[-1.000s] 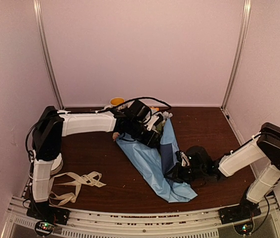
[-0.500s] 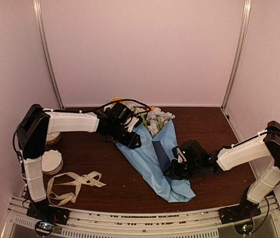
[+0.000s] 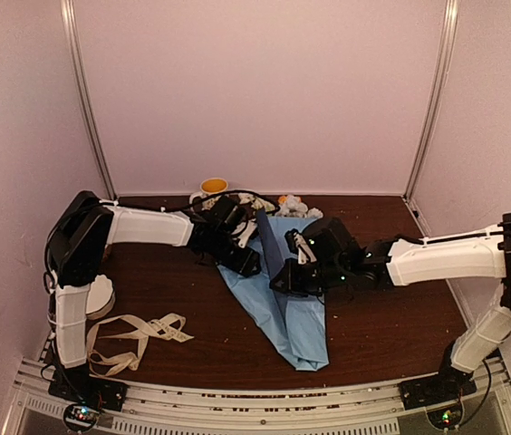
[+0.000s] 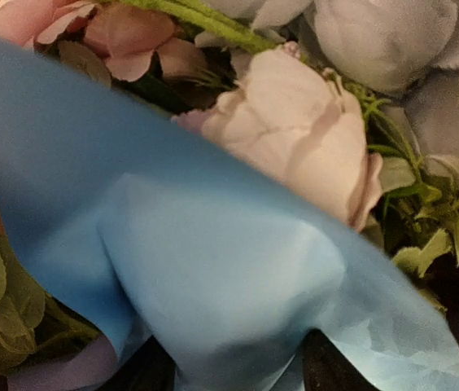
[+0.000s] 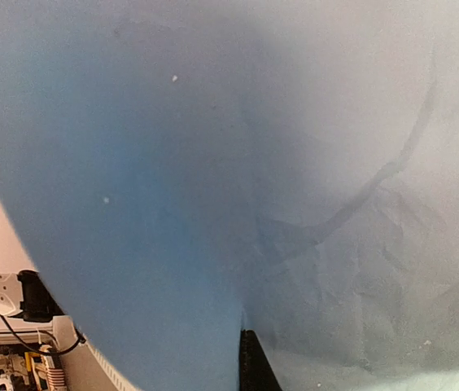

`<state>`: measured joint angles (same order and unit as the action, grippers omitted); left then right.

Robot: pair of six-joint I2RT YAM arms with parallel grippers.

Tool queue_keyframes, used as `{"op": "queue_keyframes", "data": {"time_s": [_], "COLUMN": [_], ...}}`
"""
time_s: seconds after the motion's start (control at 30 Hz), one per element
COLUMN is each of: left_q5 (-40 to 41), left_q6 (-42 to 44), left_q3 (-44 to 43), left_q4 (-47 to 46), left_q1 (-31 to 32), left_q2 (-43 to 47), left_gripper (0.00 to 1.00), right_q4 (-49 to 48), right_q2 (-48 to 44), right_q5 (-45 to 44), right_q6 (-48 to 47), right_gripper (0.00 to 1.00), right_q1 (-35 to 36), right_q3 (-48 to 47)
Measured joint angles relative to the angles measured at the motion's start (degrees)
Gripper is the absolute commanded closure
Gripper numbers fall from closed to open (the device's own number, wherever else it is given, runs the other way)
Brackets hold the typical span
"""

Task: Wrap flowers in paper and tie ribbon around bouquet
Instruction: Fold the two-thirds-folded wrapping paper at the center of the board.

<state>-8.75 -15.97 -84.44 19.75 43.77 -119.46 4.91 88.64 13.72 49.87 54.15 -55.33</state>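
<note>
Paper lies slantwise across the dark table, its pale blue face up and its narrow tail running back toward the arm bases, away from both sets of fingers. The right gripper is closed tight on the sheet's edge. Just beyond its fingers a navy flap stands upright, and from its own camera the paper drapes over nearly everything, the creases running down to one dark fingertip at the bottom. The left gripper sits just beside it on the sheet's opposite edge. Its fingers are part open, but I cannot tell whether they hold anything. Its camera is pressed up against the flowers — a pale pink bloom, a bluish-white one, green leaves — with a fold of blue paper crossing in front. The blooms poke out past both sets of fingers, near the back wall. The two wrists are close together with little gap between them; bare table opens to the outer side of the right fingers. The ribbon lies looped well behind the left fingers, near that arm's base. A mug stands beyond them at the back wall.
</note>
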Motion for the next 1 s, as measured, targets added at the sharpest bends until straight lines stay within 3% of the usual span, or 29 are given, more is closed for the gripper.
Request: {"op": "queue_keyframes", "data": {"time_s": [0.3,0.6,0.87,1.0], "left_q5": [-0.7,-2.6,-2.4,-6.0], "left_q6": [0.0,0.9,1.5,-0.3], "left_q3": [-0.4,-0.4,6.3,15.2], "left_q4": [-0.5,0.3,0.3,-4.2], "left_q1": [-0.1,-3.6,-8.2,-7.0], "left_q2": [-0.7,3.0,21.8,31.5], "left_gripper": [0.4,0.29,0.25,0.24], "right_q4": [-0.3,-0.6,-0.4,-0.2], "right_q2": [14.1,16.3,16.3,16.3], "right_q5": [2.2,2.3,1.6,1.2], "right_q6": [-1.1,-1.7,-1.7,-1.7], "right_gripper": [1.0,1.0,1.0,1.0], "right_q1": [1.4,1.5,1.5,1.8], "right_q3": [-2.8,-2.8,-2.8,-2.8]}}
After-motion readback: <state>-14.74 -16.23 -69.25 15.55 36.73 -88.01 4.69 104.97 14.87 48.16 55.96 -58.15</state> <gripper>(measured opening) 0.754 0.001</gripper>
